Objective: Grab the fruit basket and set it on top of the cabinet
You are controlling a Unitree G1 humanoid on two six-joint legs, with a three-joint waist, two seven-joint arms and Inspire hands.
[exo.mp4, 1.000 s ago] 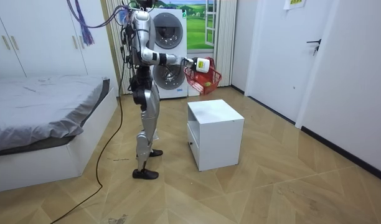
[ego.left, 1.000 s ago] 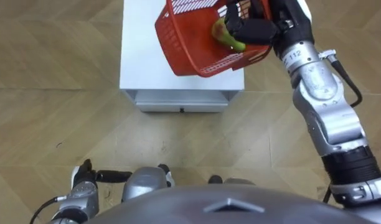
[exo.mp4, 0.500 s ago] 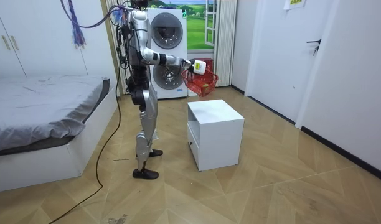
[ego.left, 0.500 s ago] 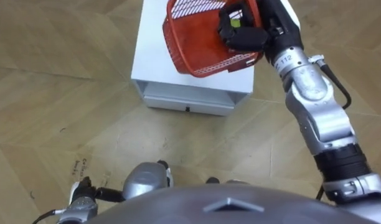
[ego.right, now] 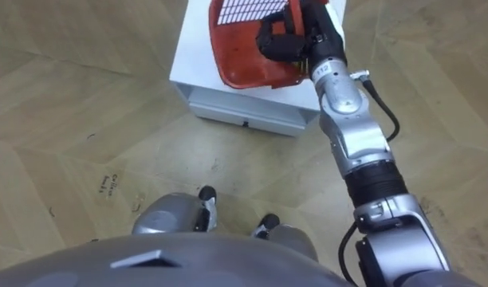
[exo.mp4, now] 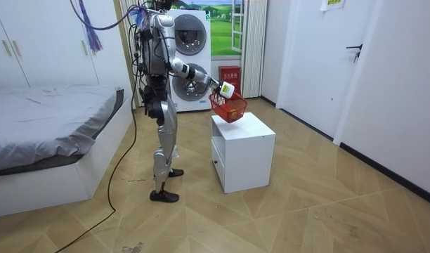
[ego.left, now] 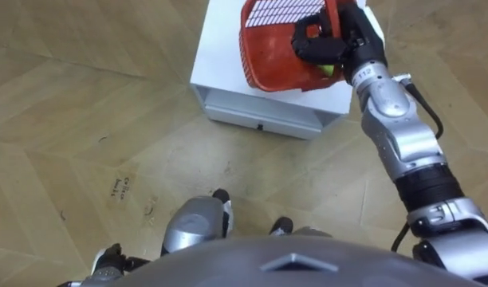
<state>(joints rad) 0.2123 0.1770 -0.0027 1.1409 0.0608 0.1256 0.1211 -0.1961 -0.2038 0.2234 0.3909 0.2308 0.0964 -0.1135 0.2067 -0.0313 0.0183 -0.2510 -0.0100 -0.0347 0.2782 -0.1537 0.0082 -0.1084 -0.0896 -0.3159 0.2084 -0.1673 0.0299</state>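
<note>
White cabinet (ego.left: 220,56) sits top ctr. Red fruit basket (ego.left: 268,56) hangs tilted over it, since right hand (ego.left: 324,48) has fingers curled round one side only, upper right. Green fruit (ego.left: 329,70) lies at the low side. Left hand (ego.left: 110,257) lower left, idle; grip open.

Desk (ego.left: 220,56) — white, box-shaped, with a flat top and one drawer (ego.left: 264,118) in the front face, a small dark pull at its middle. The near left part of the top shows plain white; a red fruit basket (ego.left: 269,62) is over the far right part, and whether it touches the top cannot be told. Floor (ego.left: 84,119) — light brown wood laid in a herringbone pattern. It carries the desk, with the robot standing near the drawer side. The room view adds a bed (exo.mp4: 53,133) at its left and a washing machine (exo.mp4: 192,60) behind the robot.
</note>
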